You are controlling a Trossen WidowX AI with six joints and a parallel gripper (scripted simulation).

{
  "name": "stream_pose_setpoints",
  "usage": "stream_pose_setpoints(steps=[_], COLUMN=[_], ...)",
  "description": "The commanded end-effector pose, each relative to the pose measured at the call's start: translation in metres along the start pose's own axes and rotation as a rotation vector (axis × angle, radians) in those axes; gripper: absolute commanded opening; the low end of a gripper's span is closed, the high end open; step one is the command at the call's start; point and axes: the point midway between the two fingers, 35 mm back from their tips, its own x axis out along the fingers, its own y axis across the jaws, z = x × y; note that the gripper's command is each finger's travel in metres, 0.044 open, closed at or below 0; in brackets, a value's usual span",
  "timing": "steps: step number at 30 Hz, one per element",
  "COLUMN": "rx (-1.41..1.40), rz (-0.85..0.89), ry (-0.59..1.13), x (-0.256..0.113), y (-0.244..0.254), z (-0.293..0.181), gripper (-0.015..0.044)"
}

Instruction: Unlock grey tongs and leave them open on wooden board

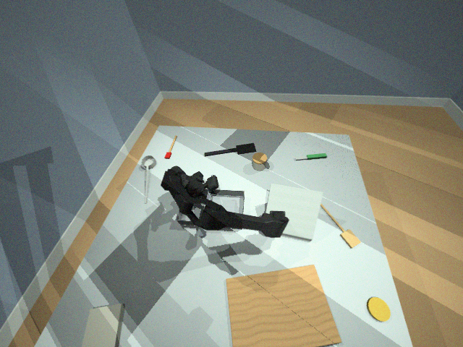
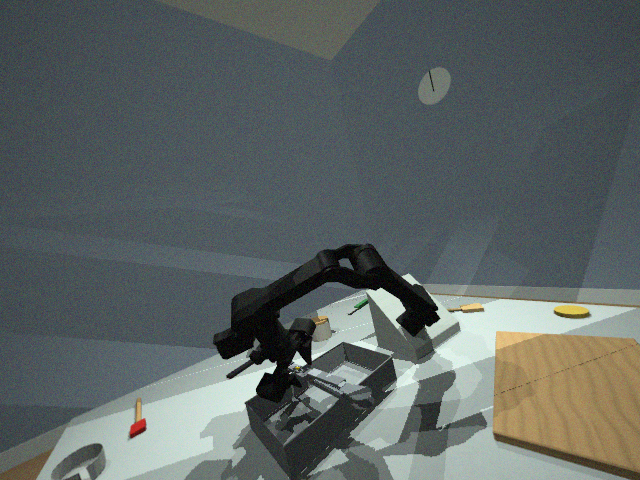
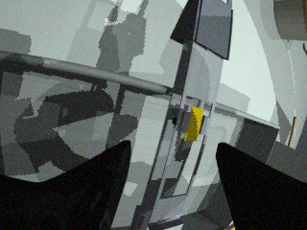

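The grey tongs (image 2: 325, 381) (image 3: 199, 72) lie across the dark roasting tin (image 1: 244, 203) (image 2: 276, 439), resting on its rim. The yellow mark (image 3: 194, 124) near their hinge shows in the wrist view. My gripper (image 2: 303, 373) (image 3: 175, 149) is open and low over the hinge end of the tongs. In the wrist view its black fingers stand on either side of them, with gaps at both sides. In the top view the arm hides most of the tongs. The wooden board (image 1: 280, 306) (image 2: 563, 382) lies flat at the front, away from the gripper.
A white wedge block (image 1: 295, 209) stands right of the tin. A tan-topped jar (image 1: 259, 162) (image 2: 321, 331) and a black spatula (image 1: 245, 148) are behind. A ringed strainer (image 1: 146, 179) and red-headed brush (image 1: 168, 155) are left; a wooden spatula (image 1: 349, 238) and yellow disc (image 1: 378, 309) are right.
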Motion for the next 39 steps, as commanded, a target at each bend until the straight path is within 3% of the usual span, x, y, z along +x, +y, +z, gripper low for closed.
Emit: stream_pose_setpoints(steps=[1, 17, 22, 36, 39], rx=[0.004, 0.005, 0.000, 0.000, 0.000], rz=[-0.012, -0.023, -0.020, -0.020, -0.020], ry=[0.023, 0.043, 0.033, 0.033, 0.033], x=[0.013, 0.027, 0.023, 0.023, 0.023], y=[0.000, -0.001, -0.001, -0.001, -0.001], z=[-0.002, -0.003, -0.001, -0.001, -0.001], gripper=[0.0260, 0.0260, 0.0129, 0.0035, -0.0043])
